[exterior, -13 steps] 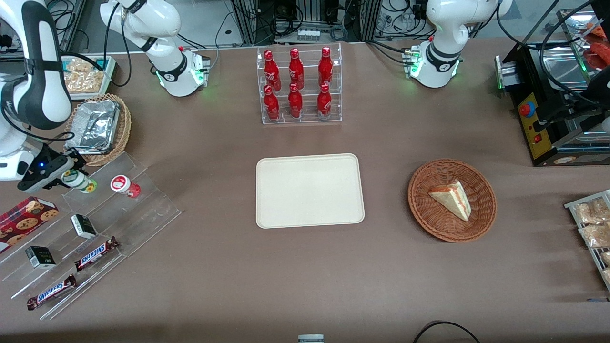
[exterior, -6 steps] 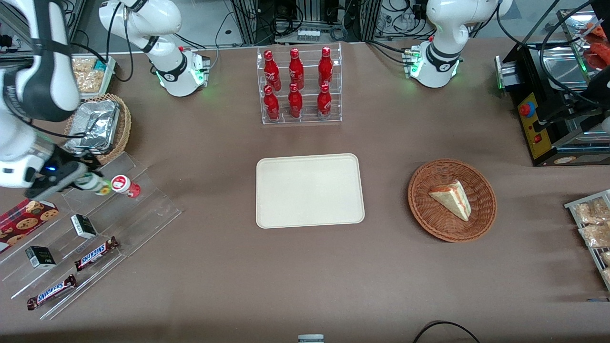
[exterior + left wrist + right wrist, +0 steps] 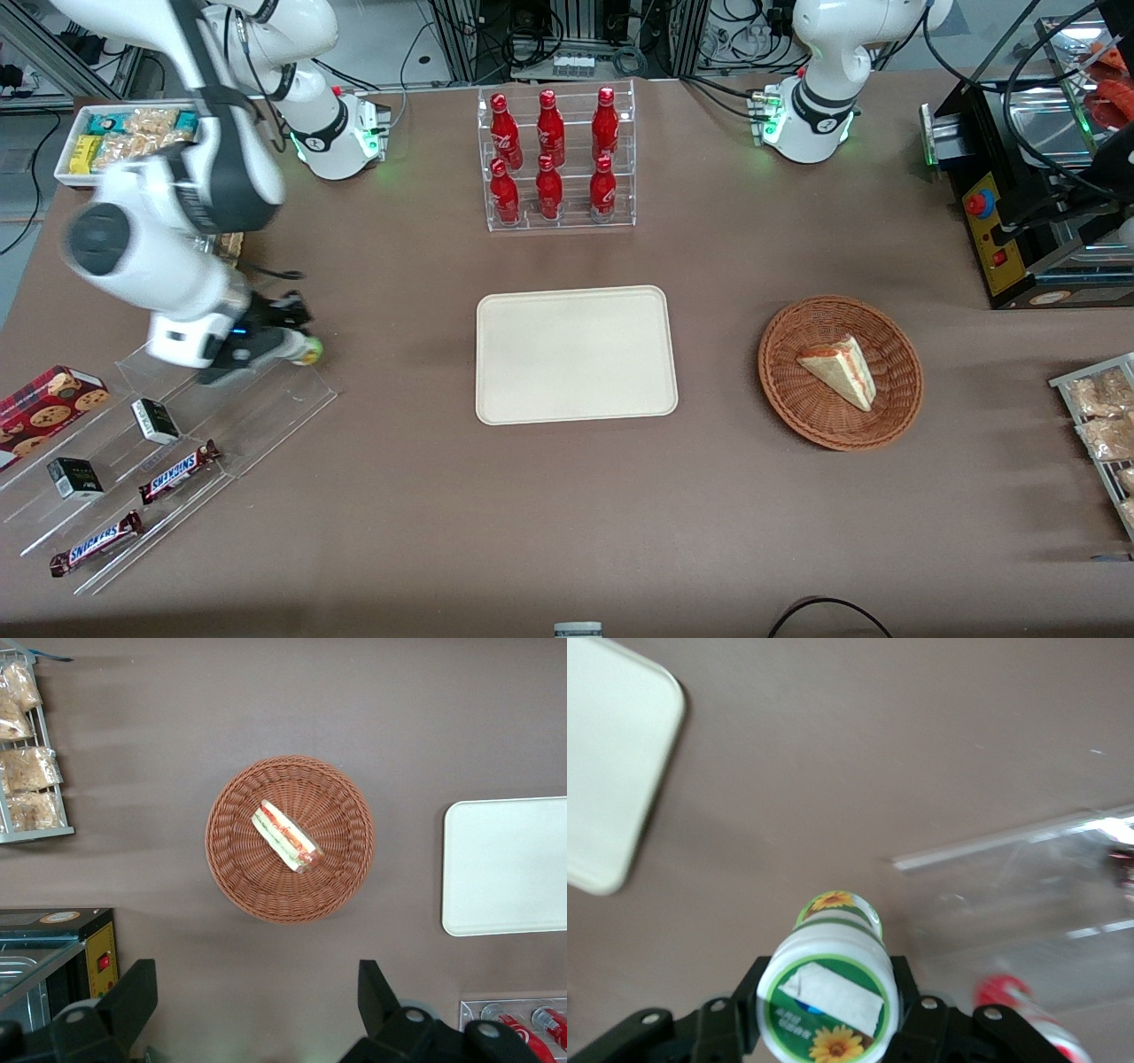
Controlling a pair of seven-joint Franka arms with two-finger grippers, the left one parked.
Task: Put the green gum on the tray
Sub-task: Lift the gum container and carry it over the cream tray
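My right gripper (image 3: 288,341) is shut on the green gum (image 3: 306,352), a small white bottle with green and yellow marks, and holds it above the upper step of the clear display stand (image 3: 266,399), toward the working arm's end of the table. In the right wrist view the gum (image 3: 830,988) sits between my fingers (image 3: 740,1010), its sunflower lid facing the camera. The cream tray (image 3: 576,354) lies flat mid-table, apart from the gripper; two rounded corners show in the wrist view (image 3: 611,771). The tray also shows in the left wrist view (image 3: 509,864).
The red-labelled bottle (image 3: 1019,1005) lies on the stand beside the gripper, hidden by the arm in the front view. Snickers bars (image 3: 177,470) and small boxes (image 3: 155,421) sit on lower steps. A rack of red bottles (image 3: 554,159) and a wicker basket with a sandwich (image 3: 840,372) stand farther along.
My gripper has lifted the green gum off the stand and carried it toward the tray. The arm has swung over the foil-tray basket and the red-labelled bottle.
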